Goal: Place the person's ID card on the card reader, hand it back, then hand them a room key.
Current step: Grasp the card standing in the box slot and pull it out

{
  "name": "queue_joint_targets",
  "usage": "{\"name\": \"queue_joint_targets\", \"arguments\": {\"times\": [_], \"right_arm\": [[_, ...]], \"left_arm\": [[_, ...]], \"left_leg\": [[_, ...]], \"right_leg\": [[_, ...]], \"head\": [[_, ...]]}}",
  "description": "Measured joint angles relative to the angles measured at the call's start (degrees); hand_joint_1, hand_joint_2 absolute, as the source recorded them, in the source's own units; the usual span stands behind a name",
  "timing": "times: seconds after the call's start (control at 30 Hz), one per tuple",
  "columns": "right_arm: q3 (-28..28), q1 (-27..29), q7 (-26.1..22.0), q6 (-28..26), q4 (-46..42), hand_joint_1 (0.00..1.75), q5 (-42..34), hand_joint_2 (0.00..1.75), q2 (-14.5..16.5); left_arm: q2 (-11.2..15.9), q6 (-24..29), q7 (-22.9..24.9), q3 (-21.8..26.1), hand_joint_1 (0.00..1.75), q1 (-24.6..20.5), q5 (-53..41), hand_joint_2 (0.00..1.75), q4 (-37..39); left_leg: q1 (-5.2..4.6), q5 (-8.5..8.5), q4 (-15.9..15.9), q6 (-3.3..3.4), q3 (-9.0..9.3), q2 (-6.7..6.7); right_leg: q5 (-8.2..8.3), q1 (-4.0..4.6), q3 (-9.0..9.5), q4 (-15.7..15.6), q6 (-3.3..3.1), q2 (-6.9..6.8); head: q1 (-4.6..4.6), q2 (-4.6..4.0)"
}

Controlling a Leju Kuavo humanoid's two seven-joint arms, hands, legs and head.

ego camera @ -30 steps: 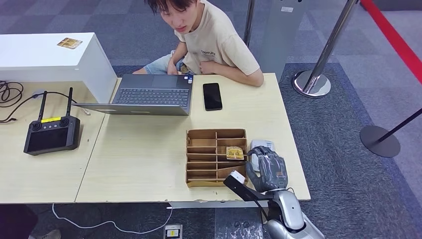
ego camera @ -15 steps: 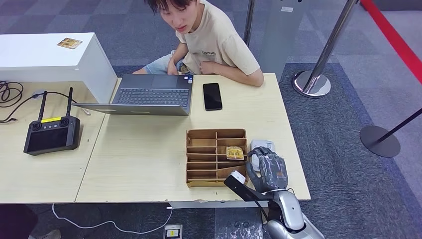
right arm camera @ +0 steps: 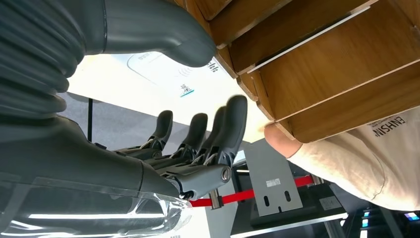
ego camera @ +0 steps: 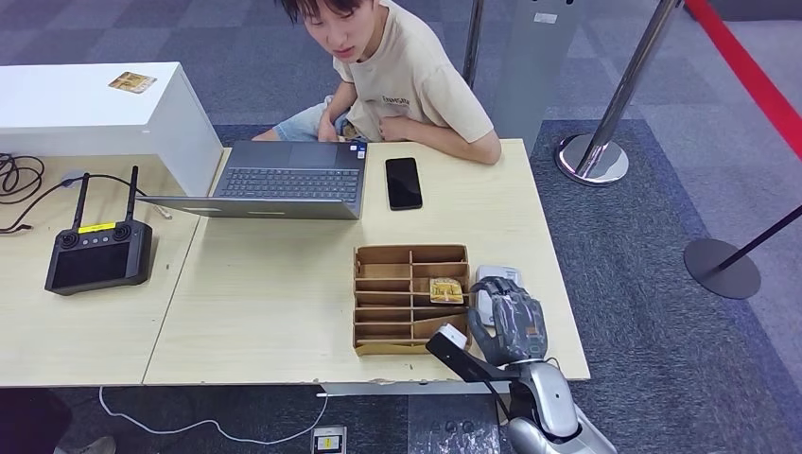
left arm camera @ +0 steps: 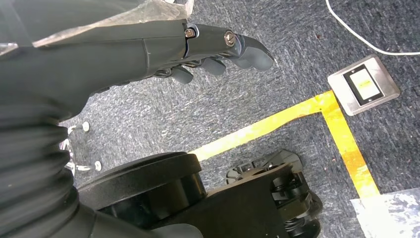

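My right hand [ego camera: 511, 326] hovers over the near part of the white card reader [ego camera: 496, 277] at the table's right front, fingers apart and holding nothing. In the right wrist view the right hand [right arm camera: 193, 144] is spread beside the reader's white top [right arm camera: 158, 69]; I see no card on the part that shows. A brown wooden organizer [ego camera: 388, 312] stands just left of the reader, with a yellow key card [ego camera: 446, 290] in one slot. The person [ego camera: 407, 80] in a beige shirt sits at the table's far side, forearm on the edge. My left hand [left arm camera: 198, 42] hangs over the floor, holding nothing.
A black phone [ego camera: 404, 183] and an open laptop [ego camera: 284, 180] lie near the person. A black remote controller [ego camera: 97, 253] sits on the left table. A white box [ego camera: 95, 109] carries a small card [ego camera: 132, 82]. Stanchion posts [ego camera: 591, 156] stand on the right.
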Motion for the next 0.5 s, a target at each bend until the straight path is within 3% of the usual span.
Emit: {"name": "queue_joint_targets", "arguments": {"times": [0.2,0.4,0.5], "right_arm": [[0.0,-0.2,0.0,-0.1,0.0,0.83,0.0,1.75,0.0],[0.0,-0.2,0.0,0.5,0.0,0.83,0.2,1.75,-0.1],[0.0,-0.3,-0.1,0.7,0.0,0.92,0.7,1.75,0.0]], "left_arm": [[0.0,0.0,0.0,0.0,0.0,0.0,0.0,1.75,0.0],[0.0,0.0,0.0,0.0,0.0,0.0,-0.1,1.75,0.0],[0.0,0.0,0.0,-0.1,0.0,0.0,-0.2,1.75,0.0]], "left_leg": [[0.0,0.0,0.0,0.0,0.03,0.01],[0.0,0.0,0.0,0.0,0.02,0.0],[0.0,0.0,0.0,0.0,0.02,0.01]], "right_leg": [[0.0,0.0,0.02,0.0,0.0,0.0],[0.0,0.0,0.03,0.0,0.0,0.0],[0.0,0.0,0.03,0.0,0.0,0.0]], "head": [[0.01,0.0],[0.01,0.0],[0.01,0.0]]}}
